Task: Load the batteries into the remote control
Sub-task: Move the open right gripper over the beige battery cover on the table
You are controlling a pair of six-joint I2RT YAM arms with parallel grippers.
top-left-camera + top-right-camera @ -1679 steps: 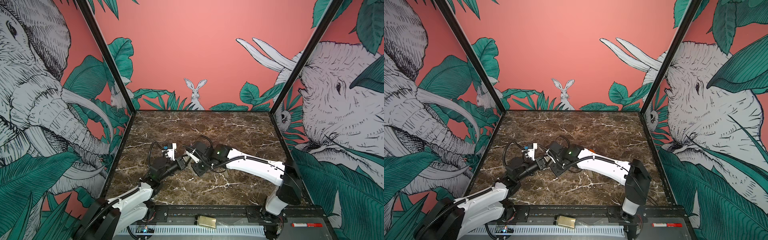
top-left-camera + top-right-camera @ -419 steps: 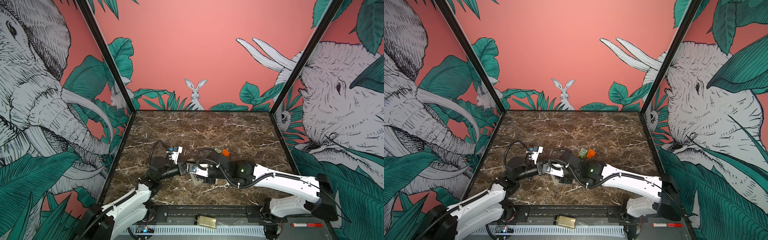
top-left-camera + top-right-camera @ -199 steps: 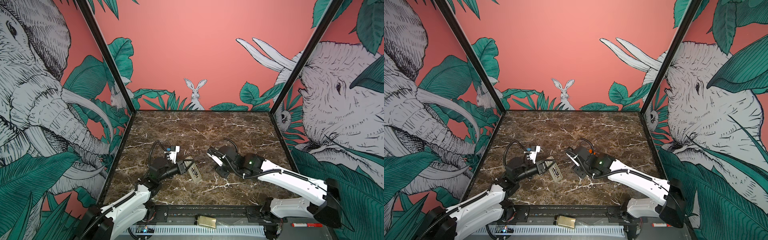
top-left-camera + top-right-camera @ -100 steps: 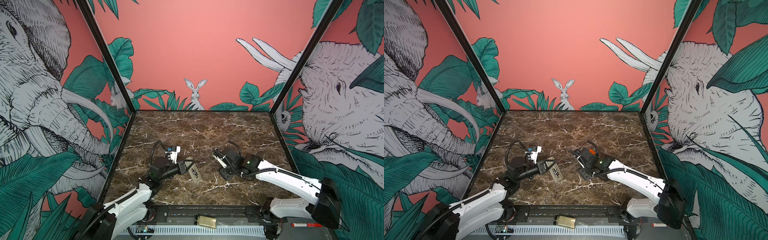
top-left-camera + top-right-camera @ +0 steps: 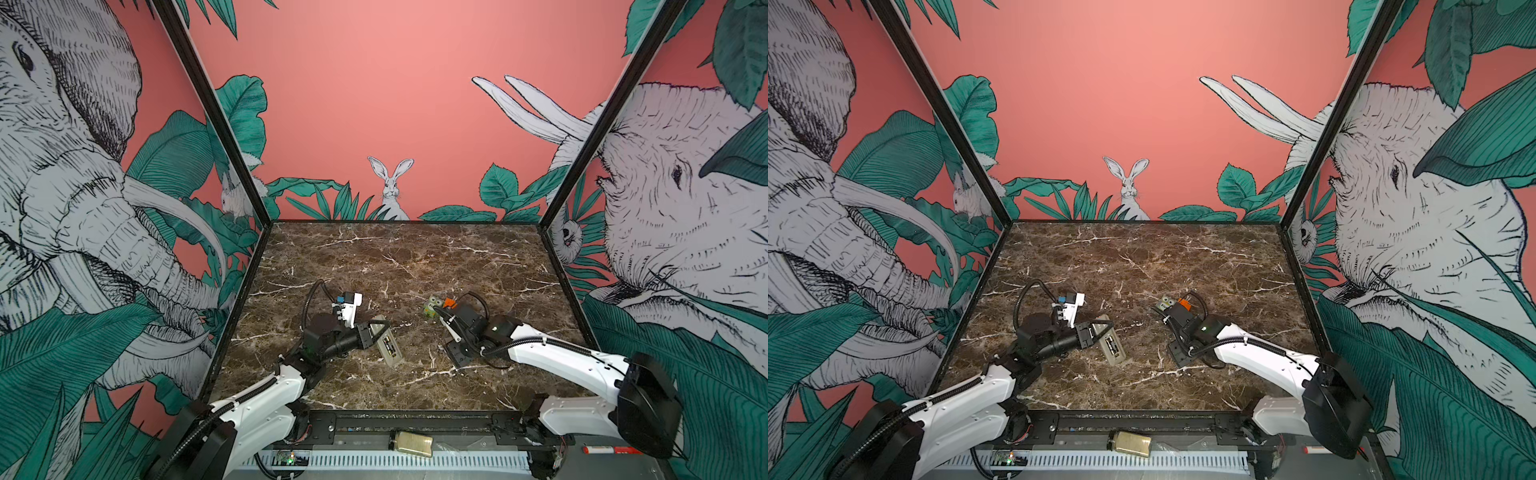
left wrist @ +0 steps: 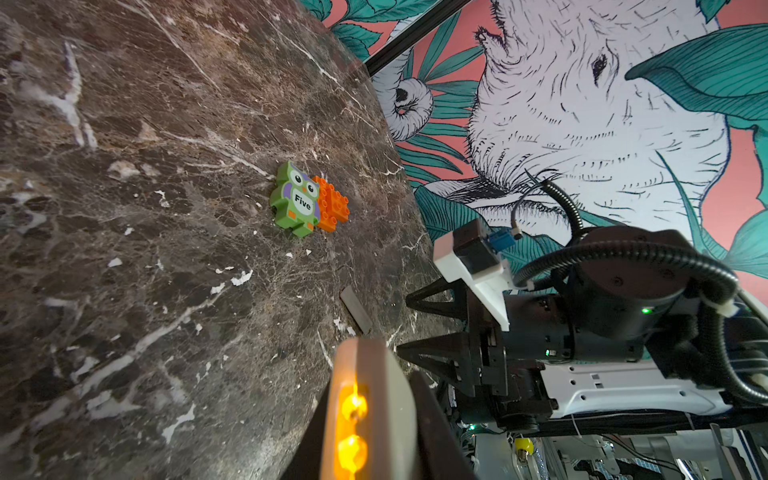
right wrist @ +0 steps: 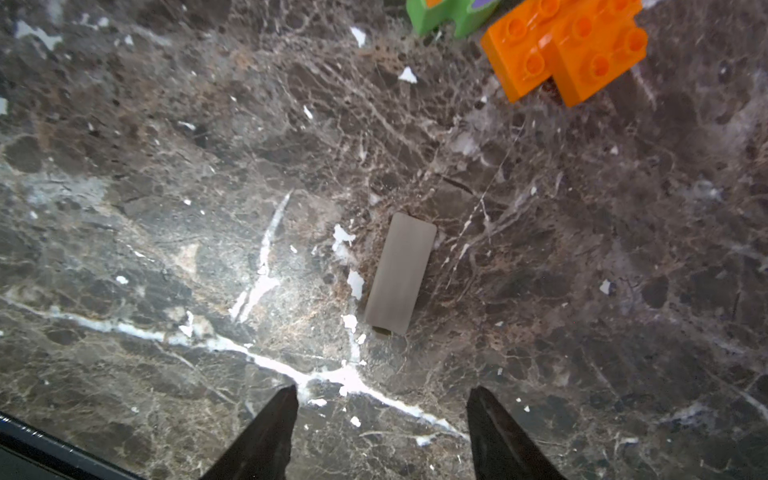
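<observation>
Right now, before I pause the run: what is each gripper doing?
Left gripper: shut on the remote control.
Right gripper: open, holding nothing.

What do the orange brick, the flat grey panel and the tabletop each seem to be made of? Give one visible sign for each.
Orange brick: moulded plastic, glossy; round studs with bright highlights.
Flat grey panel: probably plastic, matte; even grey, rounded corners, no shine.
Tabletop: looks like polished brown marble with white veins, though a printed laminate cannot be ruled out.
</observation>
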